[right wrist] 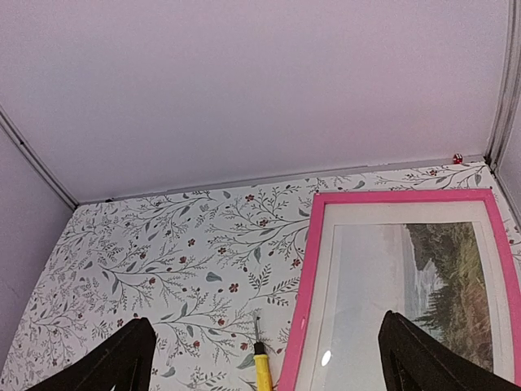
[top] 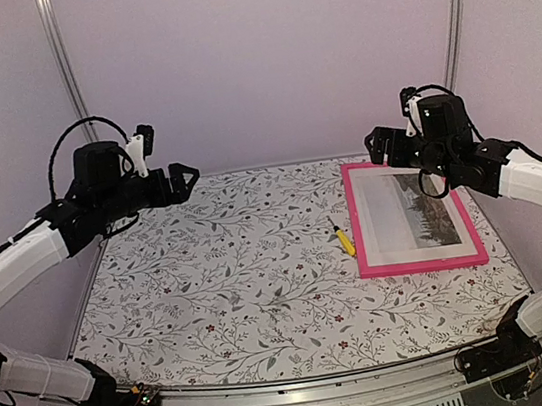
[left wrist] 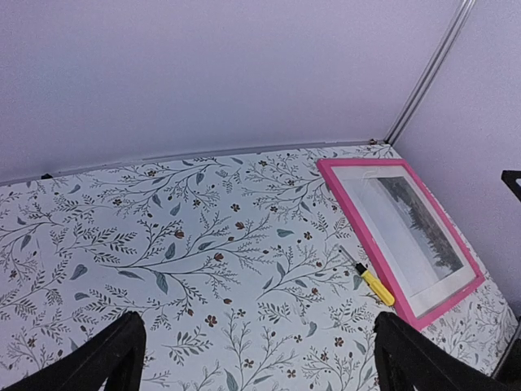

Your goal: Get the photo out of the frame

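Note:
The frame (top: 360, 231) with its thin pink border lies flat at the right of the table, face up. The photo (top: 409, 212) sits inside it, white border around a print of dark trees and pale sky. Both also show in the left wrist view, frame (left wrist: 358, 230) and photo (left wrist: 411, 236), and in the right wrist view, frame (right wrist: 304, 285) and photo (right wrist: 407, 277). My left gripper (top: 185, 178) is open and empty, held high over the table's far left. My right gripper (top: 377, 145) is open and empty, held above the frame's far left corner.
A small yellow-handled screwdriver (top: 343, 239) lies on the floral tablecloth just left of the frame, also in the left wrist view (left wrist: 374, 284) and the right wrist view (right wrist: 261, 366). Pale walls and metal posts close in the table's back and sides.

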